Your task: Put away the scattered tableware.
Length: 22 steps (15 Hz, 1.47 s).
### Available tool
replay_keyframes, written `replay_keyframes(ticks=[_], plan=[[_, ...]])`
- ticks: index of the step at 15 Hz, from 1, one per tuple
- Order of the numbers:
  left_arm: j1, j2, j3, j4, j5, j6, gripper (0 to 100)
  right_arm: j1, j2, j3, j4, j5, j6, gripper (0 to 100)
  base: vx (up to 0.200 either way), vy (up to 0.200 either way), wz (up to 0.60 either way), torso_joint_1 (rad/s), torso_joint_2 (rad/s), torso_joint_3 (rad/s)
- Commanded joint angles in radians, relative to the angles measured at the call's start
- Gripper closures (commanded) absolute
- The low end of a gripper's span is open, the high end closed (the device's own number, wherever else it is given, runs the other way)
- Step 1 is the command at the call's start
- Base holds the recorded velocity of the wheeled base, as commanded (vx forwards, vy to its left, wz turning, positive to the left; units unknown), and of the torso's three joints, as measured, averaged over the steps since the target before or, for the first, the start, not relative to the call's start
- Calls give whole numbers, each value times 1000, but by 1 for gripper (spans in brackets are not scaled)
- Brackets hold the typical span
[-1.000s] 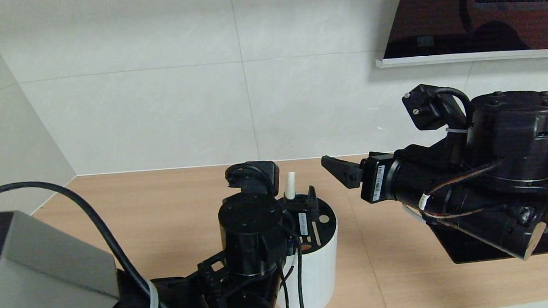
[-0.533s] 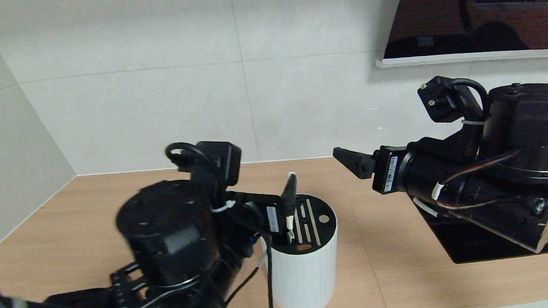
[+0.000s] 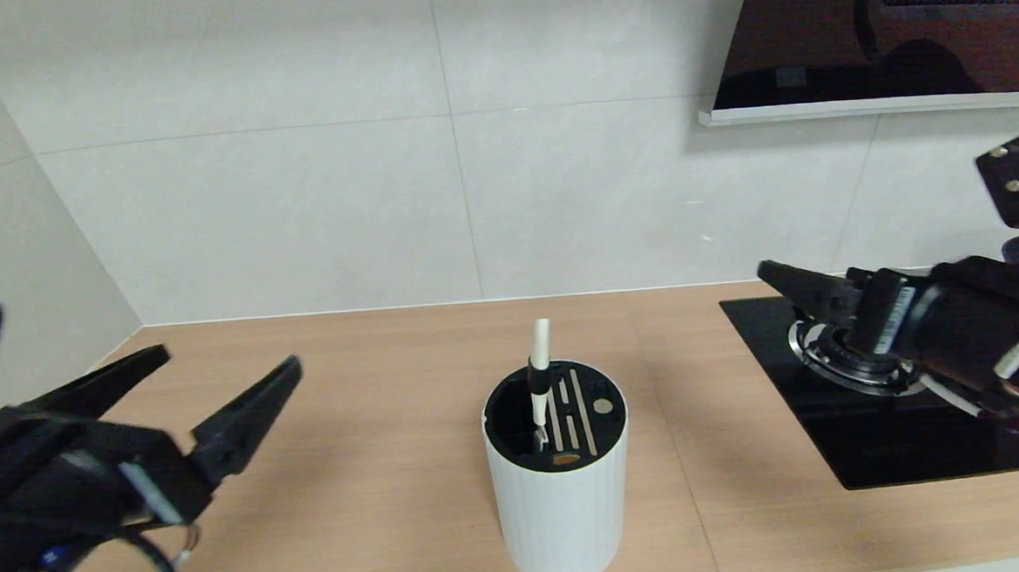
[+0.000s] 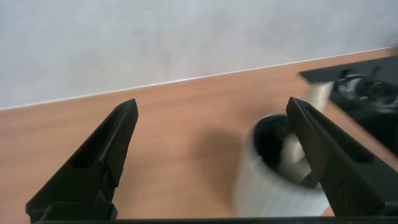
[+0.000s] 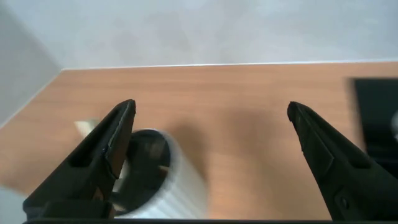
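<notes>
Utensil (image 3: 538, 363) stands in the white holder (image 3: 559, 493) on the table (image 3: 348, 373), drop-off looks done imo. Wide open & empty: left end effector (image 3: 226, 360), right end effector (image 5: 210, 111) (both well clear). Next: withdraw both arms.

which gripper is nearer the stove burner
Right. The right gripper hangs close by the burner, over the black cooktop; the left gripper is far off, across the white holder from it.

holder (image 3: 560, 501): white ribbed plastic | counter (image 3: 377, 415): matt wood | hob (image 3: 875, 441): glossy black
</notes>
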State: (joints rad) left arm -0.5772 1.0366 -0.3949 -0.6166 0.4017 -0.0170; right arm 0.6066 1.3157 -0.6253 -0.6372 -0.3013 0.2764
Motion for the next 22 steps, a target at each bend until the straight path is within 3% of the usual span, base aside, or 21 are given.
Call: replay_keyframes(ticks=[1, 2, 4, 6, 7, 11, 14, 16, 19, 20, 21, 22], plan=[[189, -418, 93, 228, -40, 14, 0, -34, -306, 188, 4, -1, -14, 0, 0, 0, 0, 0, 0, 0], [226, -523, 90, 317, -43, 28, 0, -45, -397, 228, 22, -4, -36, 0, 0, 0, 0, 0, 0, 0], [321, -722, 94, 486, -49, 103, 0, -113, -576, 274, 162, -4, -40, 0, 0, 0, 0, 0, 0, 0], [412, -879, 87, 589, -104, 150, 0, -231, -733, 273, 324, 7, -45, 0, 0, 0, 0, 0, 0, 0], [436, -935, 83, 626, -136, 155, 0, -283, -805, 269, 373, 10, -83, 0, 0, 0, 0, 0, 0, 0], [481, -940, 96, 617, -138, 138, 0, -450, -1081, 288, 410, 64, -332, 0, 0, 0, 0, 0, 0, 0], [571, -1037, 136, 679, -162, 158, 0, -538, -1228, 299, 516, 102, -347, 0, 0, 0, 0, 0, 0, 0], [573, -1037, 194, 678, -161, 147, 0, -599, -1300, 331, 538, 151, -345, 0, 0, 0, 0, 0, 0, 0], [573, -1037, 341, 600, -162, 120, 0, -607, -1316, 475, 519, 126, -339, 0, 0, 0, 0, 0, 0, 0], [573, -1037, 395, 561, -167, 111, 0, -607, -1316, 579, 492, 137, -332, 0, 0, 0, 0, 0, 0, 0], [573, -1037, 395, 571, -170, 95, 0, -607, -1316, 612, 482, 146, -329, 0, 0, 0, 0, 0, 0, 0], [573, -1037, 395, 580, -221, 8, 0, -607, -1316, 622, 602, 218, -261, 0, 0, 0, 0, 0, 0, 0]])
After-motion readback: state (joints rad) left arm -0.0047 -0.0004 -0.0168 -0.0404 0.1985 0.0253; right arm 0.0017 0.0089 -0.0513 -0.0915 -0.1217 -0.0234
